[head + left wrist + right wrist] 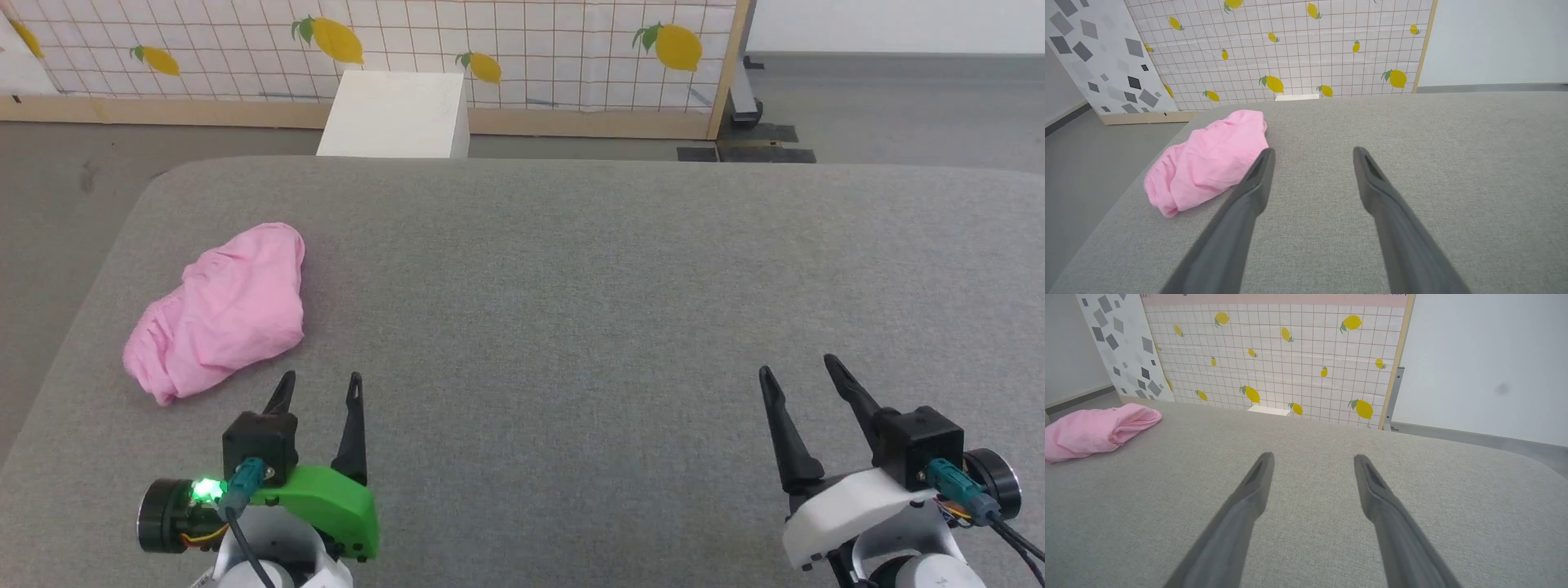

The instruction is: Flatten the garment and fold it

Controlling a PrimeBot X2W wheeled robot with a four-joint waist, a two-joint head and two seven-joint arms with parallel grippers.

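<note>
The head view looks forward and down from high over the near edge of the grey desk (571, 269), the left end effector (320, 377) at lower left, the right end effector (798, 366) at lower right; both wrist views sit low, near the desk surface, facing the lemon-print screen (531, 33) across it; all three views share that screen and the pink garment (219, 314), at frame left.
</note>
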